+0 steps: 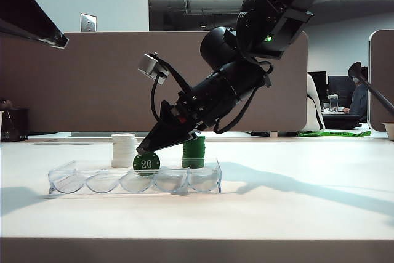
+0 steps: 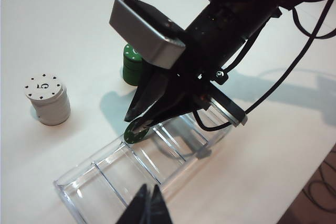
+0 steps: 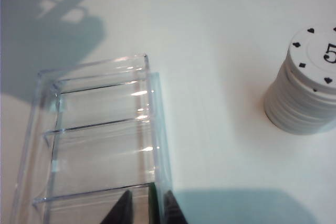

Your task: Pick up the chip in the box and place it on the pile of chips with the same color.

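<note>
The green chip (image 1: 146, 163) marked "20" stands on edge in the middle slot of the clear box (image 1: 80, 183). My right gripper (image 1: 145, 149) reaches down to it at a slant. In the right wrist view the right gripper (image 3: 147, 208) straddles the chip's dark edge (image 3: 153, 200). One finger is inside the box (image 3: 94, 129) with a gap to the chip, the other by the clear long wall. The green pile of chips (image 1: 194, 152) stands just behind the box. My left gripper (image 2: 149, 205) hovers shut over the box's end (image 2: 105, 177).
A white chip stack (image 1: 124, 150) marked "5" (image 3: 310, 82) stands behind the box, to the left of the green pile (image 2: 131, 66). The right arm's body and cables (image 2: 226, 35) hang over the box. A grey partition wall runs behind the table.
</note>
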`<state>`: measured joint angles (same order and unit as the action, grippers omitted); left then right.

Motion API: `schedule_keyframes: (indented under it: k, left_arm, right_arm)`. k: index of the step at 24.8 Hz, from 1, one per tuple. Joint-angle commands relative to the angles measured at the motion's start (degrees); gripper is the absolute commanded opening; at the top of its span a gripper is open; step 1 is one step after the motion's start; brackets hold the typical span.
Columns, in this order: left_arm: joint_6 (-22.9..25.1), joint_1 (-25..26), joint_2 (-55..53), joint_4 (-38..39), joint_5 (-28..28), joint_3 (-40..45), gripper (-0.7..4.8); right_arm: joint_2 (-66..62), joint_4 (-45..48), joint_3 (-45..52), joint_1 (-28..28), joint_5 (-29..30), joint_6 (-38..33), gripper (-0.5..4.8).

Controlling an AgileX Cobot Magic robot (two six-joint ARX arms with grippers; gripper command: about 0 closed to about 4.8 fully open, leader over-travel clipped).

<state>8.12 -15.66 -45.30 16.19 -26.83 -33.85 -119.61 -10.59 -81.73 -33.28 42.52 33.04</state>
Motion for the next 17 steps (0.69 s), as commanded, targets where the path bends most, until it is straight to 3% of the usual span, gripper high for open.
schedule_keyframes:
  k: [1,8,17]
  left_arm:
    - [0.02,-0.07,0.09,-0.37,-0.39,-0.22,-0.06]
    - [0.02,-0.07,0.11,-0.39,-0.37,-0.22,-0.06]
    - [-0.02,-0.07,0.11,-0.42,-0.22,-0.22,-0.06]
  right_arm:
    - [0.44,-0.15,-0.17,-0.09,0.66,-0.11,0.54]
    - [0.44,-0.28,-0.17,-0.09,0.66,-0.11,0.08]
    - [1.05,-0.31,-0.20,-0.09,1.33,-1.01,-0.01]
